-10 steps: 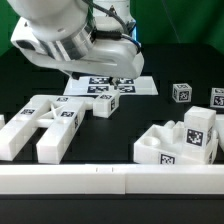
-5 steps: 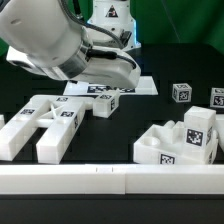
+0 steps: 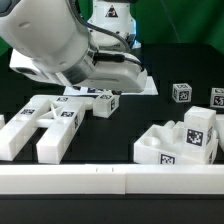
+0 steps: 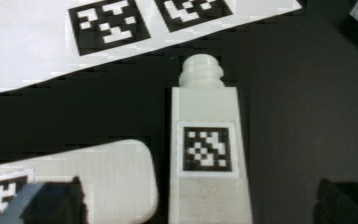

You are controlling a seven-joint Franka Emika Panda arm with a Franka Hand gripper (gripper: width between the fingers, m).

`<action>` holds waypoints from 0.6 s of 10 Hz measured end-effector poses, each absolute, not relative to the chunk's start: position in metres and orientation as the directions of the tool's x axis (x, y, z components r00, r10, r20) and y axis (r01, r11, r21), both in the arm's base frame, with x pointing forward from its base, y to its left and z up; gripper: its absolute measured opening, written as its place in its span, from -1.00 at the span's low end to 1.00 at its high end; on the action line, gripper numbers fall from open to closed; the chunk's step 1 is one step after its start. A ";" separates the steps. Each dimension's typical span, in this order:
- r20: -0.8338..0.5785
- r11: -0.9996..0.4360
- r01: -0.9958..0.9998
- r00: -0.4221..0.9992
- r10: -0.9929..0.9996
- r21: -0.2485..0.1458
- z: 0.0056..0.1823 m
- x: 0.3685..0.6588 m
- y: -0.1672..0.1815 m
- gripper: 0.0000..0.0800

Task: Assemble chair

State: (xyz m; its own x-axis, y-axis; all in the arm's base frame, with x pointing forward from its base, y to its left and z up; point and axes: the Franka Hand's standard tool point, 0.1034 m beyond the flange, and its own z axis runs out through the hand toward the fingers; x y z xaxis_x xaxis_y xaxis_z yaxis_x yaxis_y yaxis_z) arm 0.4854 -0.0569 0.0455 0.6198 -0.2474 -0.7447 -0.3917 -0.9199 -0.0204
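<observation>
Hand (image 4: 194, 198) released, wide open, holding nothing. In the wrist view its dark, blurred fingers (image 4: 345, 195) stand one on each side of a white bar (image 4: 202, 115), with black gaps between them and the bar, so no contact can be seen. The bar lies flat on the black surface (image 4: 309, 90) with a square tag (image 4: 206, 148) on its upper face. A rounded peg (image 4: 199, 70) at one end points toward the marker board (image 4: 105, 35) and stops just short of its edge. Another white rounded piece (image 4: 96, 175) lies just beside the bar, near one finger; can't tell if they touch. In the exterior view the arm (image 3: 55, 45) fills the upper part toward that view's left and hides the hand and most of the marker board. The chair is partly assembled, with one leg standing in the seat. A group of crossed white pieces (image 3: 50, 120) lies on the exterior view's left. A chunky blocky piece (image 3: 185, 140) with tags lies on that view's right, well apart from the group. Two small cubes (image 3: 181, 92) sit farther back on the right, apart from each other. A long white rail (image 3: 110, 180) runs across the front of the surface.
</observation>
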 end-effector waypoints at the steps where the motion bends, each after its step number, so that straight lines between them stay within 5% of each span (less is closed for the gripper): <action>1: -0.752 -0.921 -0.390 0.613 -0.241 -0.022 0.044 0.483 -0.057 0.62; 6: -0.778 -0.929 -0.370 0.592 -0.211 -0.030 0.042 0.493 -0.053 0.62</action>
State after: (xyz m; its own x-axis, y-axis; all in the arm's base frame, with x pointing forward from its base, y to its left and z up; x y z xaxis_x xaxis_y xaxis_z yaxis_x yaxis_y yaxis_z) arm 0.4928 -0.0526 0.0417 0.5919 -0.2110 -0.7779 -0.3700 -0.9286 -0.0296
